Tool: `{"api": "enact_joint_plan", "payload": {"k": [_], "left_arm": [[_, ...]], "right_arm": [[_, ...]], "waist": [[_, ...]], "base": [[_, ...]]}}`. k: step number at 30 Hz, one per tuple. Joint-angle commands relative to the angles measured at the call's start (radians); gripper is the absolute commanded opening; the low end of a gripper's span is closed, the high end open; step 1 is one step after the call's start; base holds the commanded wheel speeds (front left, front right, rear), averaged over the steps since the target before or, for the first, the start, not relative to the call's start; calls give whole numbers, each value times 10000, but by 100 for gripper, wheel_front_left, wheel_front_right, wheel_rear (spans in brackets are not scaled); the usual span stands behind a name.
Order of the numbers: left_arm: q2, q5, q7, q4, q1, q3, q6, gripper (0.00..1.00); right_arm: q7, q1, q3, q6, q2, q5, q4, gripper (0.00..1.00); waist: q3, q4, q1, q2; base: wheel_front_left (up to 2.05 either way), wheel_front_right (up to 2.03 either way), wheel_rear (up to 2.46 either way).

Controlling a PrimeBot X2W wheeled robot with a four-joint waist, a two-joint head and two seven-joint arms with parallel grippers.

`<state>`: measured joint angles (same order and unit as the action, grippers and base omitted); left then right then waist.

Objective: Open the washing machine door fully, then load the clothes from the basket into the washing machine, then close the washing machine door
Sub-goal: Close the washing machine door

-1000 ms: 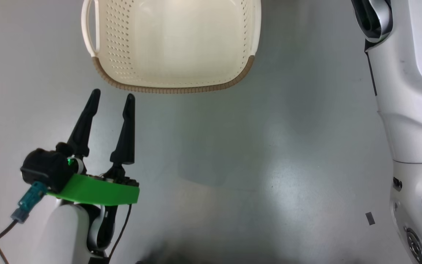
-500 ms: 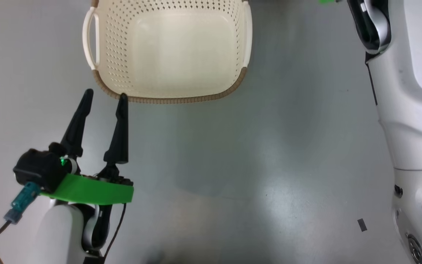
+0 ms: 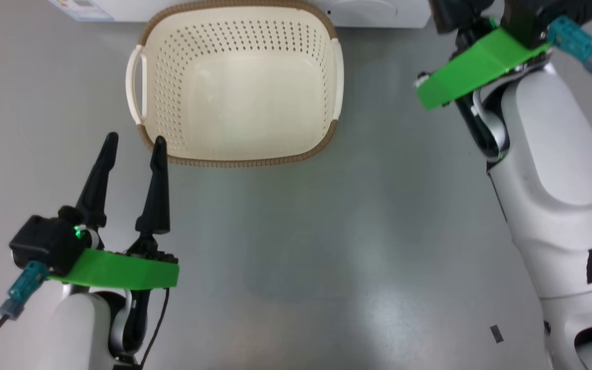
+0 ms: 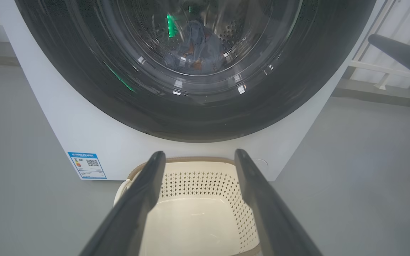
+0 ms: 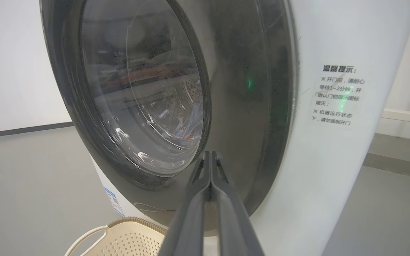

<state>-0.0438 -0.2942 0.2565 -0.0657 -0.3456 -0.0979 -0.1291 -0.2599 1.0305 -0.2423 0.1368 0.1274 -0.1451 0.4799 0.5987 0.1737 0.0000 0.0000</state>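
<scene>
Bare grey floor (image 3: 296,246) runs under everything. Nearest, the left gripper (image 3: 136,137) hangs with its fingers spread and nothing between them. The empty basket (image 3: 234,162) sits just ahead of its tips, and one finger lies over the rim's corner. The right gripper (image 5: 209,153) has its fingers pressed together on nothing, tips just short of the black rim of the washing machine door (image 5: 258,106). Beyond them, the clothes (image 4: 195,53) lie behind the glass inside the washing machine (image 4: 84,142). The door looks flush with the front, though the latch cannot be seen. So the closing step seems near its end. I would press the closed tips squarely and slowly on the rim, never on the glass, with the left gripper held clear of the basket.
</scene>
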Motion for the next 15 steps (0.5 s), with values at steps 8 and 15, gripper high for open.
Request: {"api": "enact_joint_plan", "payload": {"k": [8, 15], "left_arm": [[-243, 246, 53, 160, 544, 580, -15, 100], [-323, 366, 53, 135, 973, 742, -15, 100]], "right_arm": [[-18, -1850, -136, -61, -104, -567, -417, 0], [-18, -3235, -96, -61, -17, -724, -595, 0]], "waist": [[-1113, -186, 0, 0], [-1984, -394, 0, 0]], "base": [[0, 0, 0], [0, 0, 0]]}}
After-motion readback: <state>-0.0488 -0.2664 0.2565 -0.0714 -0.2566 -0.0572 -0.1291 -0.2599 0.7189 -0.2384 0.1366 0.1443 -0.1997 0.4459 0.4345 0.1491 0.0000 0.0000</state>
